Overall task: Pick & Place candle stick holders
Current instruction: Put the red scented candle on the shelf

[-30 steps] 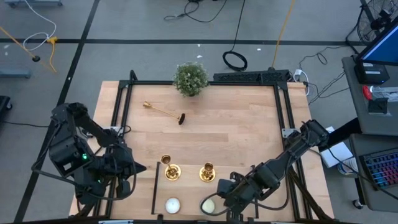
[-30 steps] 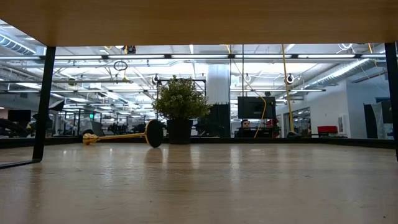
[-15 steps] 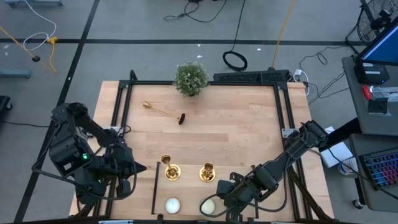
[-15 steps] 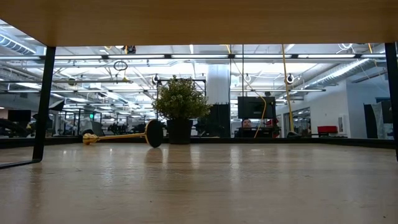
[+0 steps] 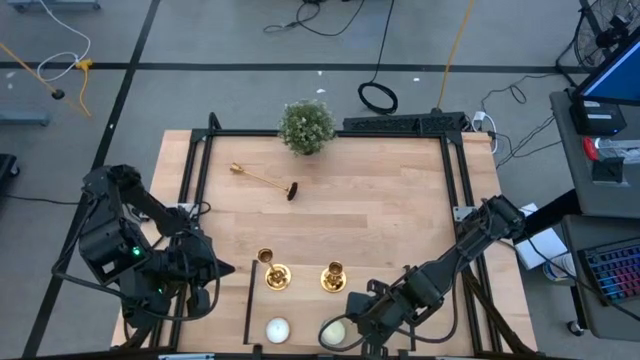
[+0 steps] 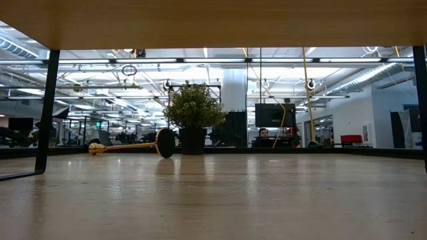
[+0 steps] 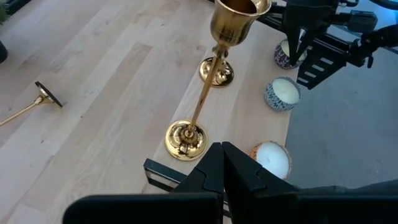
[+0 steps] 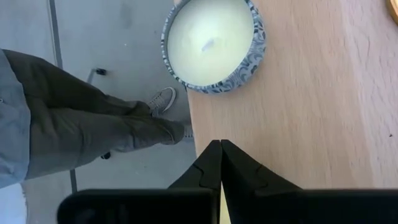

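Observation:
Two gold candle stick holders stand upright on their round bases near the table's near edge (image 5: 272,273) (image 5: 333,277); the left wrist view shows them too (image 7: 202,99) (image 7: 217,70). A third holder lies on its side at the far left (image 5: 265,180) (image 6: 127,147) (image 7: 37,102). My left gripper (image 5: 222,268) (image 7: 222,163) is shut and empty, left of the standing pair. My right gripper (image 5: 345,318) (image 8: 219,160) is shut and empty at the near edge, just short of a pale candle (image 8: 214,40).
A potted plant (image 5: 306,125) (image 6: 193,117) stands at the far edge. Round candles sit along the near edge (image 5: 277,329) (image 5: 335,331) (image 7: 281,93). A person's legs and shoe (image 8: 93,130) show beyond the table's near edge. Bare wood lies in the middle and on the right (image 5: 400,210).
My right gripper has crept a little toward the table's near edge and left, toward the pale candle, staying shut. The holders have kept still.

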Robot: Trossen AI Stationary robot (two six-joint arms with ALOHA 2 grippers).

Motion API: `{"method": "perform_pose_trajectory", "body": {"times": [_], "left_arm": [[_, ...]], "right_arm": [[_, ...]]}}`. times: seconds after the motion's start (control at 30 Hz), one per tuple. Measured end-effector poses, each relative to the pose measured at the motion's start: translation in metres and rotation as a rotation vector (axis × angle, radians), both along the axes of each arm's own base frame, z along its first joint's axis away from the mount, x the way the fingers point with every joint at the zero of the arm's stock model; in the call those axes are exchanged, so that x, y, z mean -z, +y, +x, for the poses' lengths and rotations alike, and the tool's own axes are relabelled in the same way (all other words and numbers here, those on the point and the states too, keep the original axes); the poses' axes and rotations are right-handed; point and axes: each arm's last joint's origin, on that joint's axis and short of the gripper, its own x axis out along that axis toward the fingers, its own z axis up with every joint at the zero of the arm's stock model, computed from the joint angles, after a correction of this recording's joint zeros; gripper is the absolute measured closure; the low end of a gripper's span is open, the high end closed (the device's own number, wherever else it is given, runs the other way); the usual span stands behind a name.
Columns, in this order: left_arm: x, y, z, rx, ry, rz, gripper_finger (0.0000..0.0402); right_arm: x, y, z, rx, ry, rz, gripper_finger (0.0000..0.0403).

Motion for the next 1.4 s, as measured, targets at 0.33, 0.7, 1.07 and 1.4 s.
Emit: {"method": "perform_pose_trajectory", "body": {"times": [0.33, 0.7, 1.07, 1.4], "left_arm": [[0.000, 0.000, 0.000, 0.001, 0.000, 0.001, 0.0401], [0.000, 0.000, 0.000, 0.001, 0.001, 0.003, 0.0401], [0.000, 0.000, 0.000, 0.005, -0.003, 0.018, 0.0401], [0.000, 0.001, 0.000, 0.010, -0.003, 0.027, 0.0401]], "right_arm": [[0.001, -0.001, -0.002, 0.044, 0.040, 0.006, 0.0403], [0.002, -0.001, -0.004, 0.059, 0.085, 0.025, 0.0403], [0.003, 0.005, -0.009, 0.083, 0.114, 0.041, 0.0403], [0.003, 0.006, -0.010, 0.099, 0.093, 0.018, 0.0403]]}}
